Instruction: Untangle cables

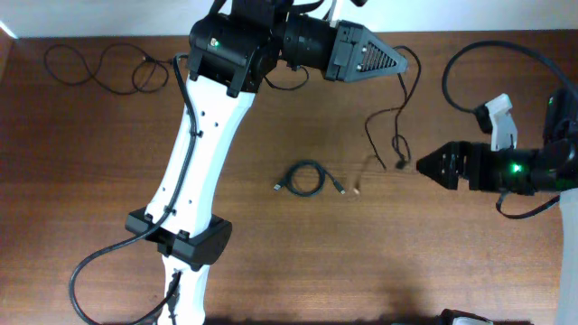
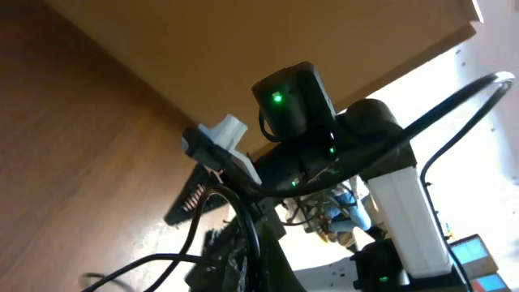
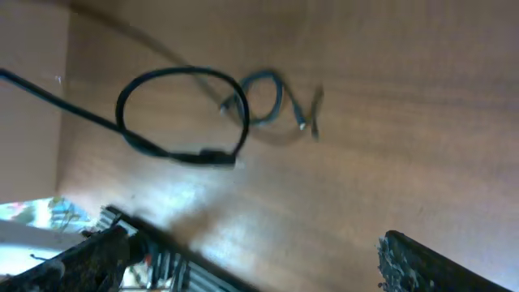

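Table: brown wood, carrying three thin black cables.
Coil: small knotted loop lying flat mid-table with plug ends poking out on both sides. It is the landmark for every place below.
Left end effector: above and right of the coil in the overhead view, clenched. It seems to pinch the top of the held cable, though no view shows the pinch sharply.
Held cable: trails from that end effector down to the table right of the coil. Its lower end curls into a loop, apart from the coil.
Right end effector: right of the coil, just beyond the held cable's lower end. Its fingers are spread wide and hold nothing.
Loose cable: well up-left of the coil, wavy, with nothing touching it.
Stage: likely one strand freed and the coil not yet undone.
Risk: a thin cord can slip from the clenched tips. The dangling loop could snag the right end effector. A one-sided tug on the coil may tighten its knot or drag it whole.
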`<state>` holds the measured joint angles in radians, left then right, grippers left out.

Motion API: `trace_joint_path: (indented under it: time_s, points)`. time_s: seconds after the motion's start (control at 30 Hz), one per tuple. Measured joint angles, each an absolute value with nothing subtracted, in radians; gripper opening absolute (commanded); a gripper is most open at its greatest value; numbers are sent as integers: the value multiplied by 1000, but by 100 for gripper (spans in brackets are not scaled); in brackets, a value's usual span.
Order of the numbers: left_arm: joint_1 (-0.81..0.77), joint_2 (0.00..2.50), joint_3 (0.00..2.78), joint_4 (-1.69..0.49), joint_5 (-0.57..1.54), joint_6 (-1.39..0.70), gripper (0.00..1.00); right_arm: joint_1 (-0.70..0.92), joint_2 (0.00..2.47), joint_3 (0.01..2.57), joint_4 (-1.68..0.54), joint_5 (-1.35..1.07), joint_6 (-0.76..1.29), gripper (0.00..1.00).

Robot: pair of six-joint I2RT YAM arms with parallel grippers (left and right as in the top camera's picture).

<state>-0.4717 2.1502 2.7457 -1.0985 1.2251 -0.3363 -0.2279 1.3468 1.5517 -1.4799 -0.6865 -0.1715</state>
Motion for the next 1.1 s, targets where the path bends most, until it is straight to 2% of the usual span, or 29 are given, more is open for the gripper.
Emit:
trace_joint_path:
  time_s: [0.27, 0.77, 1.1]
  points:
    - [-478, 2150, 2746, -1098, 1226, -361, 0, -228, 1363, 1552, -1405, -686, -130, 98]
    - [-494, 2150, 2746, -1095, 1246, -361, 0, -205, 1582, 1552, -1389, -686, -113, 98]
    - [-498, 2150, 2746, -1095, 1252, -358, 0, -182, 1591, 1552, -1375, -686, -112, 99]
